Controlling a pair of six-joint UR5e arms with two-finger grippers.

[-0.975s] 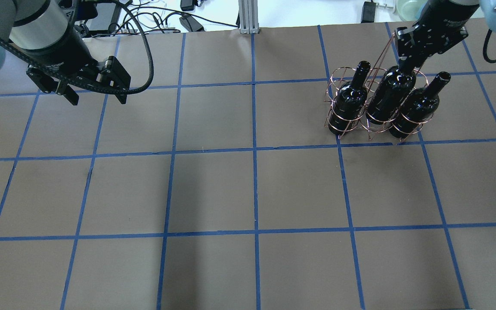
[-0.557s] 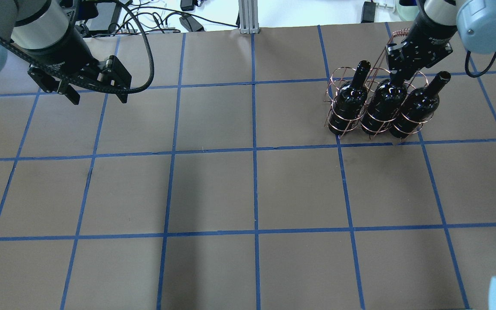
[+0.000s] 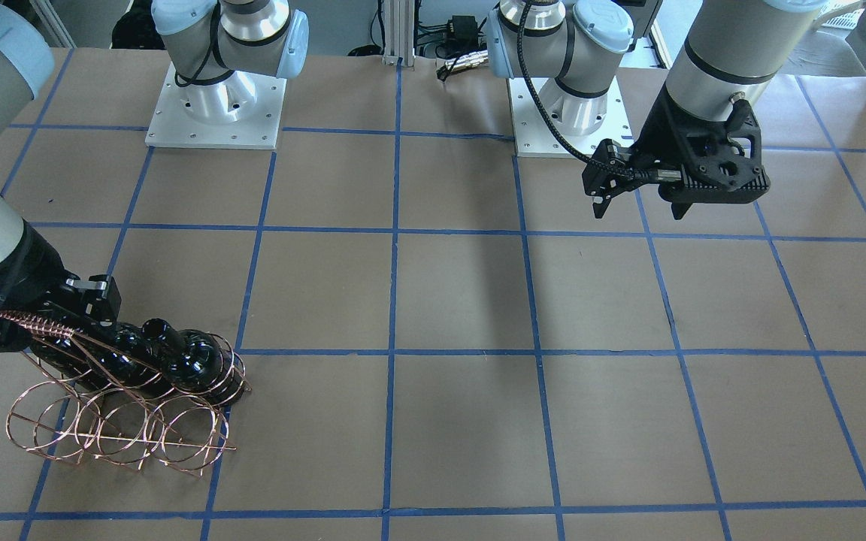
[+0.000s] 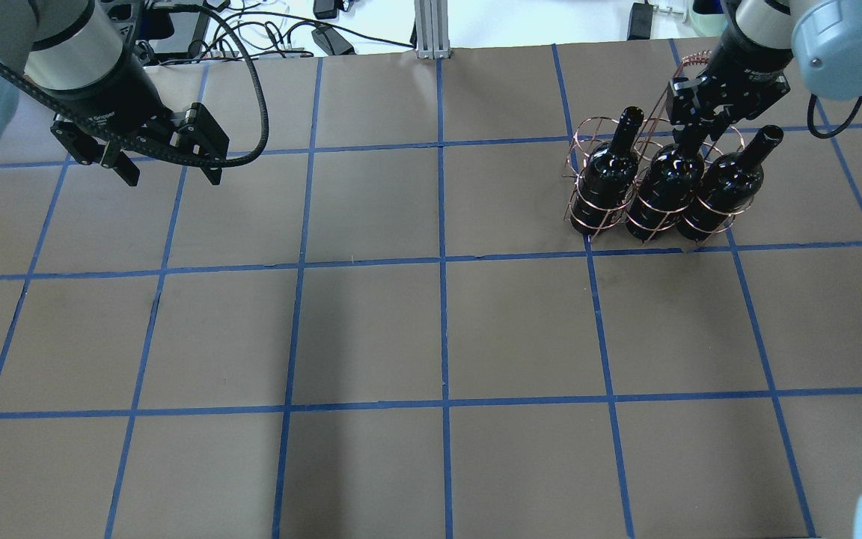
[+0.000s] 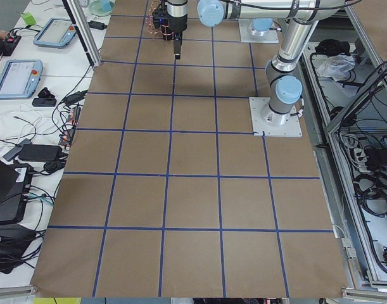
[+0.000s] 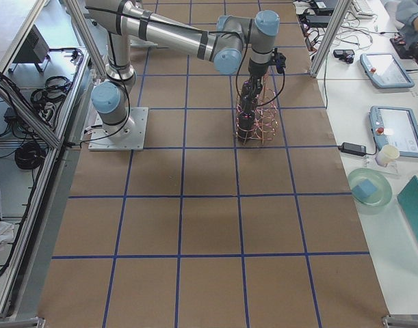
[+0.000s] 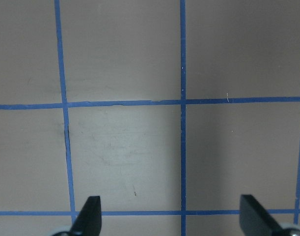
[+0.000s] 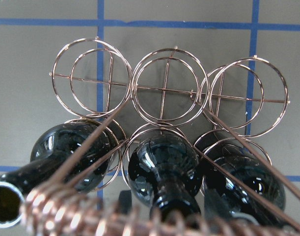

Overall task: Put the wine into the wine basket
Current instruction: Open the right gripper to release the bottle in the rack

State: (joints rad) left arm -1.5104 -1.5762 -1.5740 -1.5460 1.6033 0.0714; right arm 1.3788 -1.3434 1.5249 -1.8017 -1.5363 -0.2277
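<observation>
Three black wine bottles stand in the near row of the copper wire basket [image 4: 585, 218] at the far right: left [image 4: 607, 176], middle [image 4: 670, 180] and right [image 4: 730, 180]. My right gripper [image 4: 691, 133] is around the middle bottle's neck, below the coil-wrapped handle [image 4: 693, 60]. In the right wrist view its fingers [image 8: 124, 200] stand slightly apart from that neck [image 8: 174, 196], so it is open. My left gripper [image 4: 169, 172] is open and empty above the far left of the table; it also shows in the front view [image 3: 638, 212].
The basket's second row of rings [image 8: 164, 86] shows in the right wrist view. The brown table has a blue tape grid [image 4: 442, 258]. Cables and a metal post [image 4: 431, 30] lie beyond the far edge. The arm bases [image 3: 215, 113] sit at the robot's side.
My right gripper has lowered the middle bottle into its ring, level with the other two. Its fingers now stand a little off the neck. The left arm has barely moved.
</observation>
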